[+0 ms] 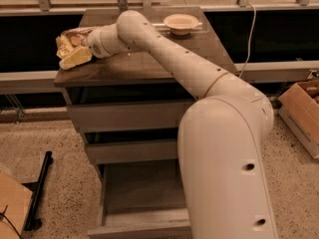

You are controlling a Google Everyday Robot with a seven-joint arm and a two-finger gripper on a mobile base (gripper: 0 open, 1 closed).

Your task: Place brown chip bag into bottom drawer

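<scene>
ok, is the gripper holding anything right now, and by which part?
Cannot be told. The gripper sits against the right side of the brown chip bag at the left edge of the countertop, but the wrist hides the contact.

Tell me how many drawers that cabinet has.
3, stacked: the top drawer, the middle drawer under it, and the bottom drawer pulled open lowest. The gripper is at the brown chip bag on the cabinet top.

Bottom drawer [142, 190] open below countertop [149, 66] tool [79, 48]
</scene>
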